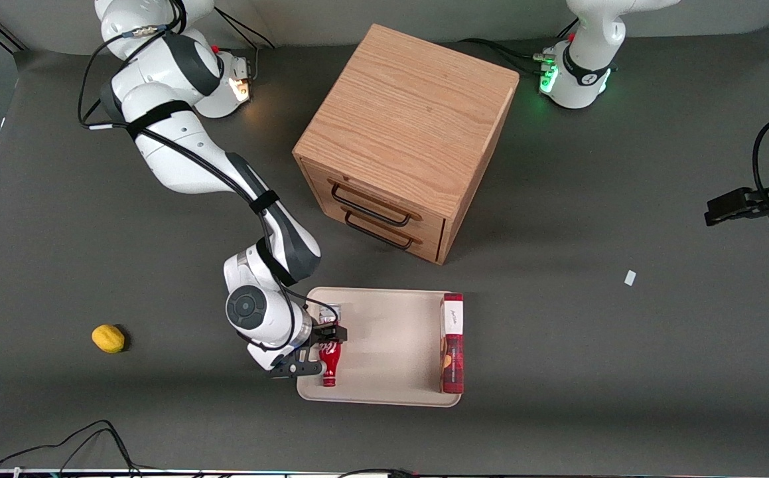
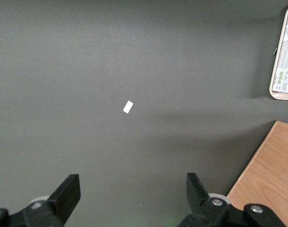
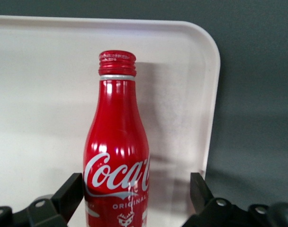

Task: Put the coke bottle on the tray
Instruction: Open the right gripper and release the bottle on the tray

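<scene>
Claw point(image 1: 326, 348) spread open around coke bottle point(image 1: 330, 364), fingers apart from its sides. Bottle lying on tray point(image 1: 391, 345), at the tray's end toward the working arm, cap pointing nearer the front camera.

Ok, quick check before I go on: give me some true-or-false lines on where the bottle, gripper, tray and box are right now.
1. The coke bottle lies over the tray. True.
2. The gripper is open with its fingers either side of the bottle. True.
3. The red box sits on the cabinet. False: it lies on the tray, at the edge toward the parked arm.
4. The bottle touches the red box. False: bare tray separates them.
5. The lemon is on the tray. False: it is on the table.
</scene>
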Robot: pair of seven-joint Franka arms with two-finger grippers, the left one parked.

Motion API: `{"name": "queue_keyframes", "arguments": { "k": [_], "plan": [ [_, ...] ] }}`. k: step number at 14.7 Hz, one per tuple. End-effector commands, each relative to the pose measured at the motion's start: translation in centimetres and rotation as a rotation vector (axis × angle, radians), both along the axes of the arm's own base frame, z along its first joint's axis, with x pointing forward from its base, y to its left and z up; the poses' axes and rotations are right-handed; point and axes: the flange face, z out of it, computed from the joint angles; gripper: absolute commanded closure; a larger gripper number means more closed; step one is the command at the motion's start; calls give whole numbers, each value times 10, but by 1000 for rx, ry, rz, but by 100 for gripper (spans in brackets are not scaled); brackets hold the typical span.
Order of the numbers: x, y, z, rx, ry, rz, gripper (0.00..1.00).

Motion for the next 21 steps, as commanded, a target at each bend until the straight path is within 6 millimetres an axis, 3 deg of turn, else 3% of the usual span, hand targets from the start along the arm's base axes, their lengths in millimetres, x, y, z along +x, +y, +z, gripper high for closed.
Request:
{"name": "queue_keyframes", "arguments": {
  "k": [1, 4, 6, 9, 13, 16, 21],
  "plan": [
    [0, 4, 4, -10, -19, -17, 0],
    [1, 5, 10, -8, -26, -17, 0],
    [4, 5, 27, -2, -49, -12, 0],
    [11, -3, 83, -11, -99, -1, 0],
    [6, -42, 168, -26, -101, -37, 0],
    [-26, -76, 229, -60, -104, -57, 0],
    [-95, -151, 303, -60, -44, -105, 0]
  ]
}}
